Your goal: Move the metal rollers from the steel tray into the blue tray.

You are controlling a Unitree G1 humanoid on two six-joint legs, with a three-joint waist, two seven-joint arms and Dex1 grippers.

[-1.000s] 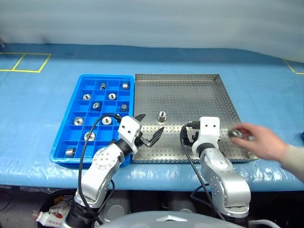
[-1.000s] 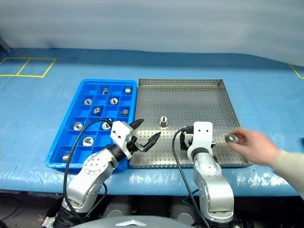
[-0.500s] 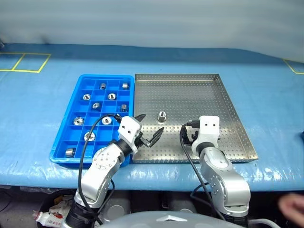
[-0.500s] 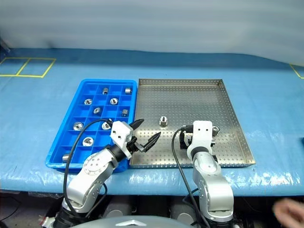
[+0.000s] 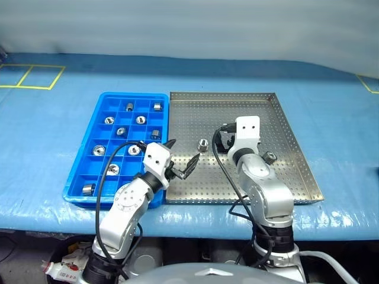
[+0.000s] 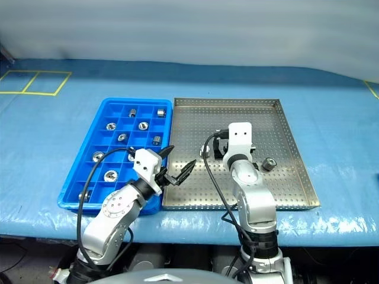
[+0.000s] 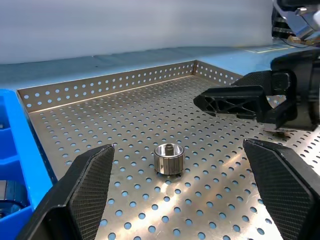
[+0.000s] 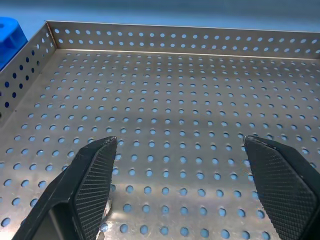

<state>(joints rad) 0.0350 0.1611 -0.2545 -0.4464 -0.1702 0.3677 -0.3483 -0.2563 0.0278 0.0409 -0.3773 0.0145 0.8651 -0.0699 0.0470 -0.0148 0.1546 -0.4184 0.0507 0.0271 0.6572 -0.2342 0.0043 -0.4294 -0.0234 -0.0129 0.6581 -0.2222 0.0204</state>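
The steel tray [image 5: 284, 127] lies with its side touching the blue tray [image 5: 87, 151], and most of its perforated floor is free. No writing can be read anywhere. The right gripper [image 8: 185, 195] is above this floor, fingers spread wide and empty. The left gripper [image 5: 180, 160] is above the tray's left edge, also spread and empty. Two rollers are in the steel tray: one [image 7: 169, 158] before the left gripper, one [image 6: 268, 164] near the right rim. Others [image 5: 113, 169] sit in blue compartments, partly hidden by cable.

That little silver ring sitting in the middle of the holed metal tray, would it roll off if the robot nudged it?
The roller stands on its flat end on the steel tray, so a nudge would probably slide it rather than roll it. Tipped onto its round side, it likely rolls. Its shiny, smooth metal looks hard and may be slippery to grip.
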